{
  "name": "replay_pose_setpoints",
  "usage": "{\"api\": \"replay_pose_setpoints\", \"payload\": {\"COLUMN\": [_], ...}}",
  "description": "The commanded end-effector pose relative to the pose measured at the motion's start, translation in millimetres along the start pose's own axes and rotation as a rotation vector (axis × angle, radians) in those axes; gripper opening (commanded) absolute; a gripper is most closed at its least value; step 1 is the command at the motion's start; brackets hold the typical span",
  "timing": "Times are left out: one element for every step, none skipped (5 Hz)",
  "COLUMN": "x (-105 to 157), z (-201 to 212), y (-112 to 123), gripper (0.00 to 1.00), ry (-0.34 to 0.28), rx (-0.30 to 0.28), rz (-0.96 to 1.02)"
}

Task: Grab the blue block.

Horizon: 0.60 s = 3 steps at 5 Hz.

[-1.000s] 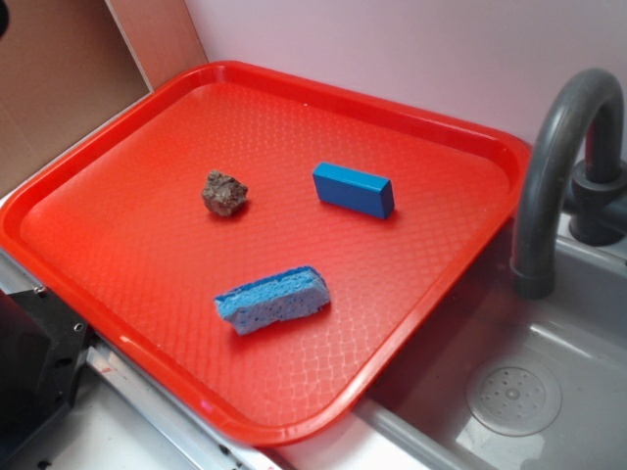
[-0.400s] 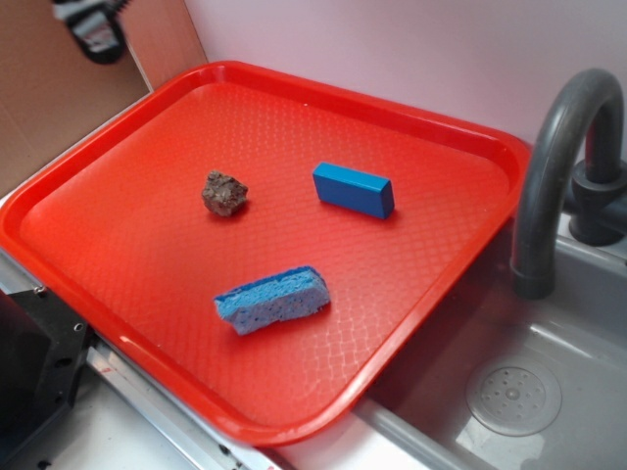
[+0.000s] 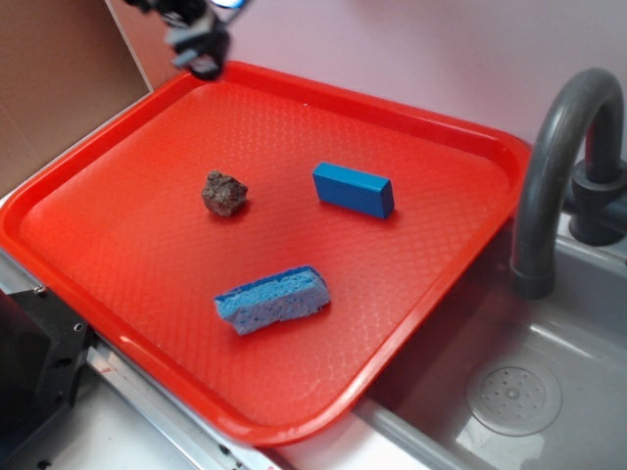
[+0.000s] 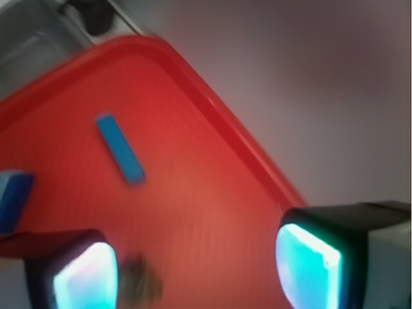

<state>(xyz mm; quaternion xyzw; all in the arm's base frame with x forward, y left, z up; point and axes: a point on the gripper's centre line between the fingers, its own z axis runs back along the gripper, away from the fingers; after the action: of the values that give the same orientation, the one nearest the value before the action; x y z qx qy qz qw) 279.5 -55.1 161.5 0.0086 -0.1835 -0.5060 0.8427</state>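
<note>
End effector: dark, blurred, at the upper left of the exterior frame, over the far left rim of the tray and holding nothing. In the wrist view its two fingers sit at the lower left and lower right corners of the frame, their pads lit pale cyan, spread wide apart with the brown rock-like piece between them, beside the left finger.

Red plastic tray: rectangular, rounded corners, raised rim, cross-hatched floor. Fills most of the exterior frame; its right corner overlaps the edge of the sink.

Small solid blue rectangular block: smooth, sharp-edged, saturated blue. Lies flat on the tray floor, right of centre in the exterior frame, well apart from the end effector and touching nothing else. In the wrist view it shows as a slim blue bar in the left half of the frame, above the left finger.

Lighter blue porous sponge: rounded ends, lying on the tray, lower centre of the exterior frame, apart from the block. A blue edge at the far left of the wrist frame may be this item; too blurred to confirm.

Brown lumpy rock-like piece: on the tray, left of the block, apart from it.

Grey curved faucet: right edge of the exterior frame, arching above the grey sink basin with a round drain at lower right.
</note>
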Motion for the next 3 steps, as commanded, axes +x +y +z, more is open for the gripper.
{"api": "replay_pose_setpoints", "payload": {"x": [53,53,48], "z": [-11,-33,-54], "y": [-48,-47,-46], "gripper": [1.0,1.0,1.0], "ry": [-0.145,-0.109,-0.09], "rx": [-0.205,-0.261,-0.277], "rz": [-0.461,-0.483,-0.454]}}
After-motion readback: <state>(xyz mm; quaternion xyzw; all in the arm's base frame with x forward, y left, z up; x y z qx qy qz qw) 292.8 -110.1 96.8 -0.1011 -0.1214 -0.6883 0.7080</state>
